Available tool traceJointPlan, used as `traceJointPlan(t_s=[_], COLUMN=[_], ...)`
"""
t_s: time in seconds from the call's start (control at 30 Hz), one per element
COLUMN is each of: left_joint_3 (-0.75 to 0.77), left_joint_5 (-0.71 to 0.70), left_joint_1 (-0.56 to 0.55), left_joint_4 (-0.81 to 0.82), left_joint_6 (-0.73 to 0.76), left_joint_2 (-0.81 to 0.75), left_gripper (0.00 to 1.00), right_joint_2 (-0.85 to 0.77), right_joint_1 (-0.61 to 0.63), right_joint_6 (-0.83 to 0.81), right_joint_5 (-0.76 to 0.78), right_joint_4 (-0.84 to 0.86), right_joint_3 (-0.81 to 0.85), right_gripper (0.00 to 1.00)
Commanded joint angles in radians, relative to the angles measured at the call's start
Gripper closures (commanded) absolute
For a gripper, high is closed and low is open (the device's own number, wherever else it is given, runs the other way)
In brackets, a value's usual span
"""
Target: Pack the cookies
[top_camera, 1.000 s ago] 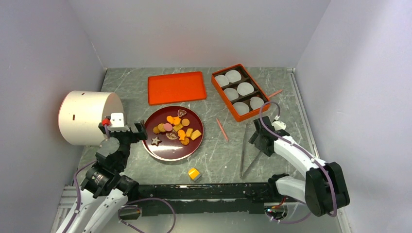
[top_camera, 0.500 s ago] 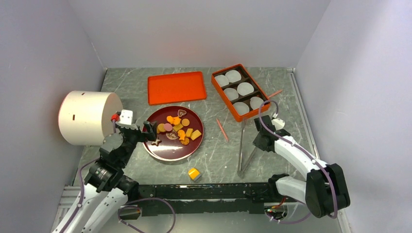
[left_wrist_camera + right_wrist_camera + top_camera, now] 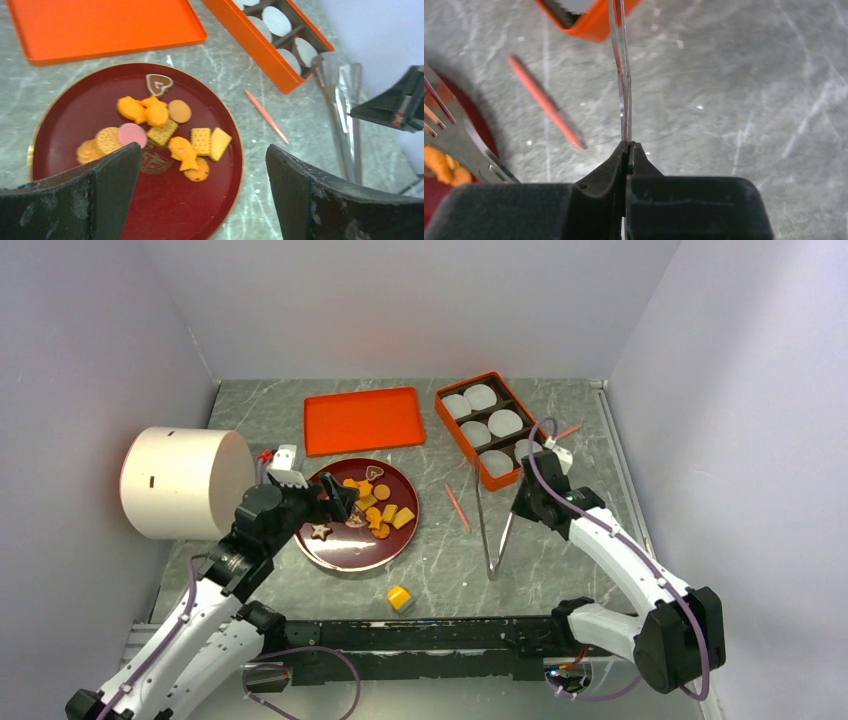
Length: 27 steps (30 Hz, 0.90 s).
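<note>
1. The cookies [image 3: 162,132] lie in a small heap on the dark red plate [image 3: 165,210].
2. They look small, light, flat and hard. They can likely snap or crumble.
3. Pinch one cookie gently by its edges. Don't squeeze hard.
4. Your left tool [image 3: 202,155] hangs over the plate with its fingers wide apart, holding nothing.
5. Your right tool [image 3: 628,147] is pinched tight on the thin metal tongs [image 3: 623,90].

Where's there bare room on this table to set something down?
Bare marble between the small yellow cube and the metal tongs. The flat orange tray is empty too. Crowded: the dark red round plate of cookies, left fingers above it.
</note>
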Motion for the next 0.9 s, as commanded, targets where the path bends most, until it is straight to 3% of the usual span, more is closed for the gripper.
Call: traceJointPlan(t_s=[0.0, 0.1, 0.27, 0.6, 0.87], left_joint_3=[0.044, 0.025, -0.023, -0.051, -0.055], left_joint_5=[0.132, 0.182, 0.236, 0.273, 0.191], left_joint_1=[-0.002, -0.002, -0.002, -0.011, -0.099], left_joint_4=[0.099, 0.153, 0.282, 0.398, 0.495], left_joint_6=[-0.134, -0.222, -0.350, -0.515, -0.528], left_joint_2=[0.060, 0.107, 0.151, 0.261, 0.332], left_gripper=[0.01, 0.01, 0.01, 0.01, 0.01], right_joint_2=[0.056, 0.119, 0.223, 0.379, 0.430], right_joint_1=[0.104, 0.228, 0.321, 0.409, 0.439], right_joint_6=[-0.037, -0.020, -0.007, -0.044, -0.039], right_joint_5=[-0.005, 0.067, 0.062, 0.057, 0.009], right_joint_4=[0.047, 0.050, 0.105, 0.156, 0.182], right_joint_3=[0.119, 0.184, 0.255, 0.421, 0.479], right_gripper=[1.00, 1.00, 1.00, 1.00, 1.00])
